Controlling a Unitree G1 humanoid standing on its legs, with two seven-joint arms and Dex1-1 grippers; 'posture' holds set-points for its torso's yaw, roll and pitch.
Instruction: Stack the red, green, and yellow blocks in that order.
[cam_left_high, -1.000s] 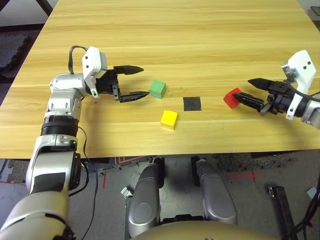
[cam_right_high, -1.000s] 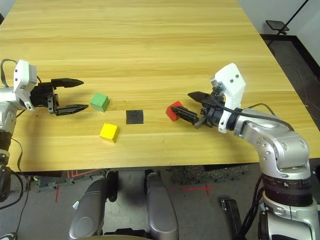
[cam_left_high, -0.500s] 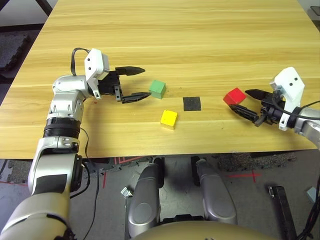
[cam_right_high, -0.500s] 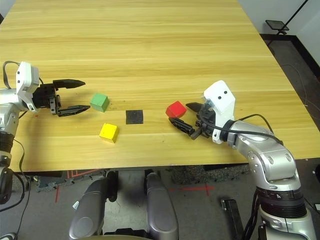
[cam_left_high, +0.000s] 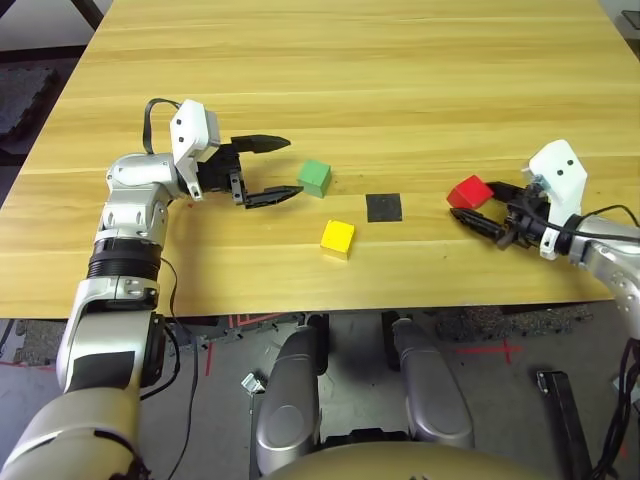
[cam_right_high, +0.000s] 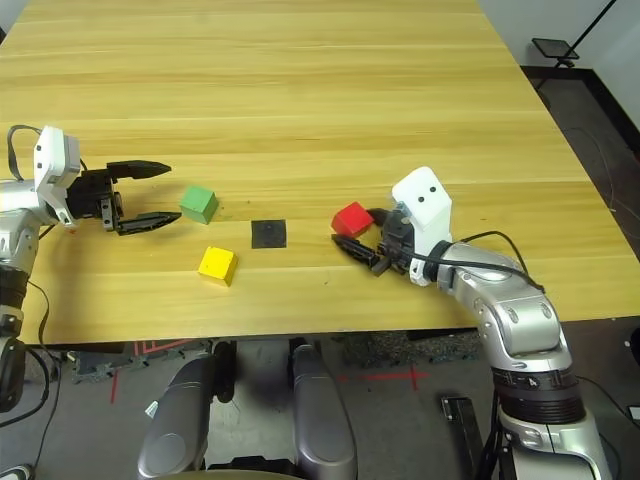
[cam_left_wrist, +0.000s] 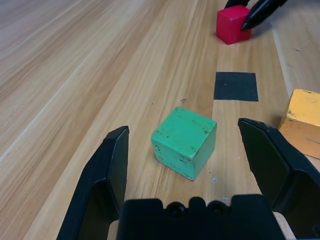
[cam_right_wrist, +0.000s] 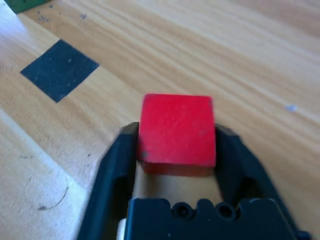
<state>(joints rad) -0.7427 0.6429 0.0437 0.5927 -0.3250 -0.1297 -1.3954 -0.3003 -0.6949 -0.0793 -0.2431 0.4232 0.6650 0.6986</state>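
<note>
Right of the table's middle | right pincer (cam_right_wrist: 176, 165) is clamping the red block (cam_right_wrist: 177, 129) by opposite flat sides | light, rigid | left pincer (cam_left_wrist: 192, 165) is gaping.

A: Where do the three cubes sit?
B: The red block (cam_left_high: 469, 191) lies flat on the right. The green block (cam_left_high: 315, 178) rests left of centre, corner turned towards us.
A: And yellow?
B: The yellow block (cam_left_high: 338, 237) sits nearer, just right of green, apart from it.
</note>
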